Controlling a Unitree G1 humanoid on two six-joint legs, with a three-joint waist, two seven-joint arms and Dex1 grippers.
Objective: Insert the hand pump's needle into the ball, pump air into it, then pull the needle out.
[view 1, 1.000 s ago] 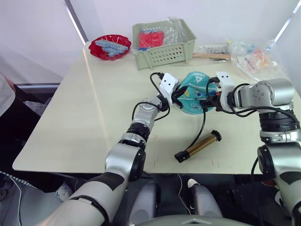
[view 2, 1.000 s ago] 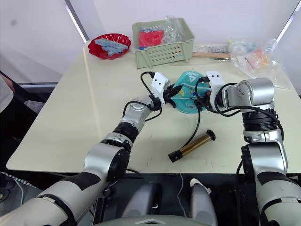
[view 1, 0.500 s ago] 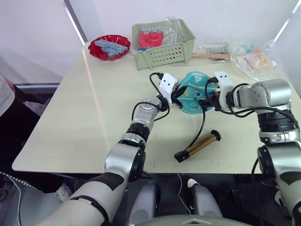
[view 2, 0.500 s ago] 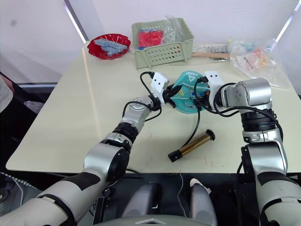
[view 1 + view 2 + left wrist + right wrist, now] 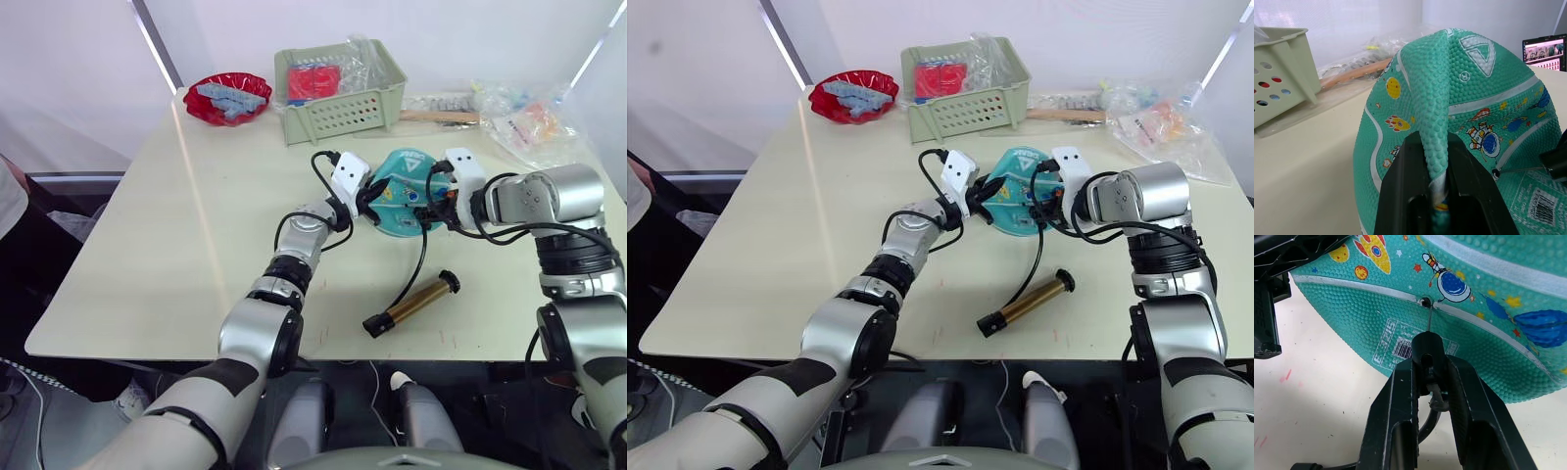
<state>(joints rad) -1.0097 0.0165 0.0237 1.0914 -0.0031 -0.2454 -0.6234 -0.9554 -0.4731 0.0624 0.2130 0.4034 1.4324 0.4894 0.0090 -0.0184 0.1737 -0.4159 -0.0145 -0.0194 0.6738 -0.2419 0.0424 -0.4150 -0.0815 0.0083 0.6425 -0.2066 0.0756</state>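
Right gripper (image 5: 1430, 382) clamped on hose end, needle (image 5: 1428, 319) tip at valve hole of ball (image 5: 1488, 298), axis pointing straight into it. Left gripper (image 5: 1434, 161) pinches fold of slack ball, mid-table. Hand pump (image 5: 413, 304) lies on table nearer robot, near right arm, open room around it.

Head stereo pair: high, facing forward and down over the table (image 5: 167, 245); both eyes share the whole tabletop, offset sideways. Left wrist view: very near, low, looking along its fingers (image 5: 1400, 196) at a pinched fold of the ball (image 5: 1464, 107). Right wrist view: very near, looking along its fingers (image 5: 1400, 411) at the ball's valve, needle (image 5: 1428, 320) in line. Both wrist views share the ball's label patch.
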